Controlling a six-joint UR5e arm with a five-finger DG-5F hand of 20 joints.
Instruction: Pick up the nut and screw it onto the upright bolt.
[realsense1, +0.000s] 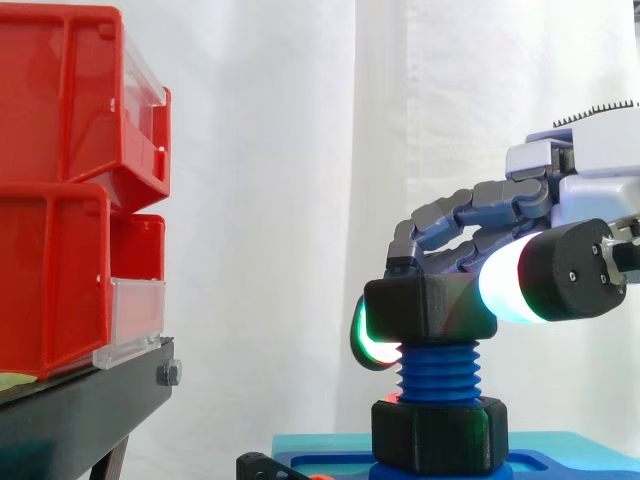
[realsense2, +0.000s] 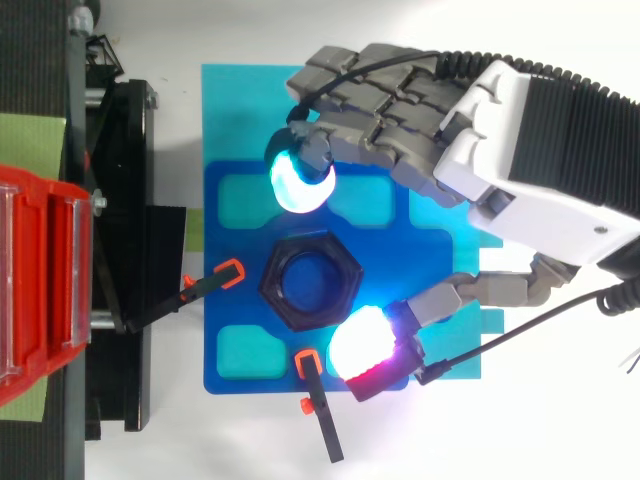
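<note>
1. At the top of the upright blue bolt (realsense1: 438, 368): the black hex nut (realsense1: 428, 305), level, with several bare threads below it.
2. At the bolt's foot: a second black hex collar (realsense1: 440, 435), seated on the dark blue fixture plate (realsense2: 392, 262).
3. Round the hex nut: the hand (realsense2: 520, 170), reaching in from the right and curled about it.
   - White-glowing thumb pad (realsense2: 358, 345) against one corner of the nut on the near side.
   - Cyan fingertip (realsense2: 297, 183) just beside the opposite face. From above a thin gap seems to separate them, so contact there cannot be confirmed.
   - In the side view, the same far pad glowing green at the nut's lower left edge.
4. Under the plate: a lighter cyan sheet (realsense2: 235, 110), lying on the white bench (realsense2: 200, 440).
5. At the plate's left and lower edges: two black clamps with orange tips (realsense2: 212, 283) (realsense2: 322, 415).
6. Well apart to the left: stacked red bins (realsense1: 60, 200) on a black stand (realsense1: 85, 400).
7. Behind everything: the white curtain (realsense1: 280, 150).
</note>
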